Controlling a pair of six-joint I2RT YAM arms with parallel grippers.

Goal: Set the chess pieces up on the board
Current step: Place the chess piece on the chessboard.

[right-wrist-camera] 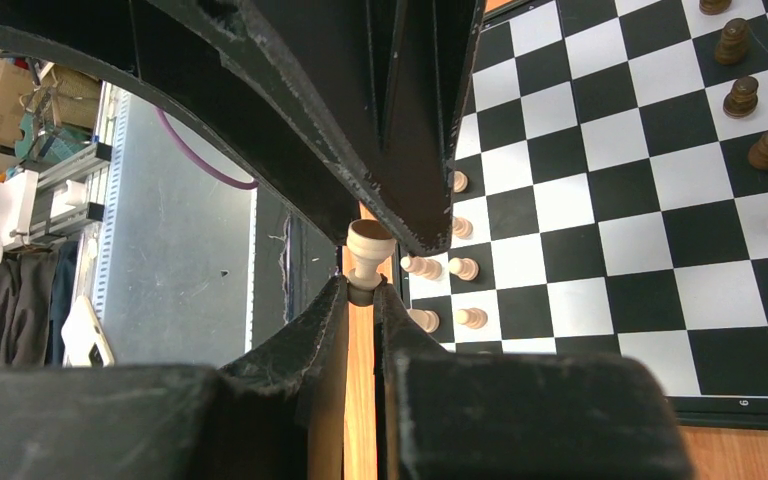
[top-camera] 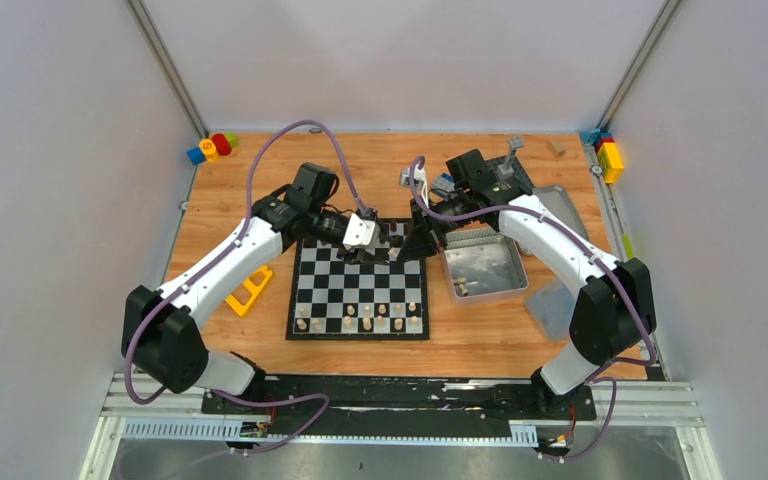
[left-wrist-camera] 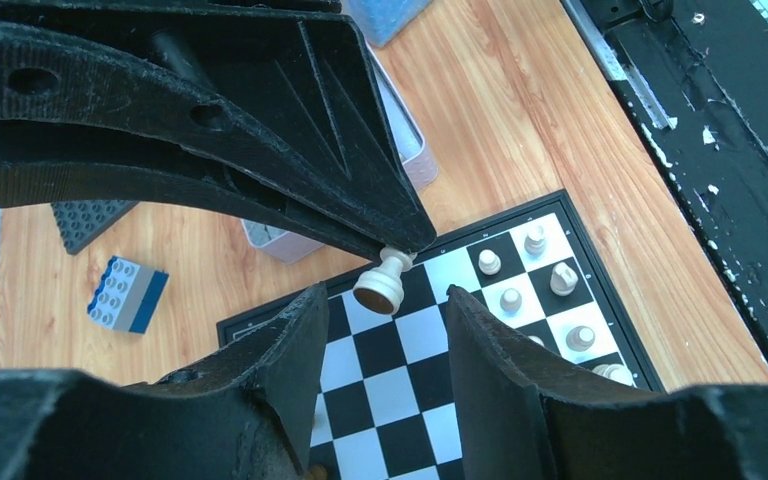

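While the right gripper (right-wrist-camera: pixel 362 292) pinches the head of a pale pawn (right-wrist-camera: pixel 369 245) between closed fingertips, the left gripper (left-wrist-camera: pixel 385 300) stands with its jaws partly spread. Its two fingers (left-wrist-camera: pixel 310 330) flank the mouth of a gap where the pawn's round base hangs, and neither one is seen touching it. The pawn is tilted, base pointing toward the left gripper and head buried in the right one's tips.

From above, both grippers meet over the far edge of the board (top-camera: pixel 335 275), the left arm reaching in from the left and the right arm from the right. The held pawn is in the air, not on any square.

On the board, pale pieces (top-camera: pixel 360 318) fill much of the two near rows. Dark pieces (right-wrist-camera: pixel 742 95) stand along the opposite side, as the right wrist view shows.

Just right of the board lies a silver metal tin (top-camera: pixel 485 262). A blue and grey brick (left-wrist-camera: pixel 128 294) rests on the wooden table (top-camera: pixel 480 335) beside a grey studded plate (left-wrist-camera: pixel 90 220), and a yellow piece (top-camera: pixel 248 290) lies left of the board.
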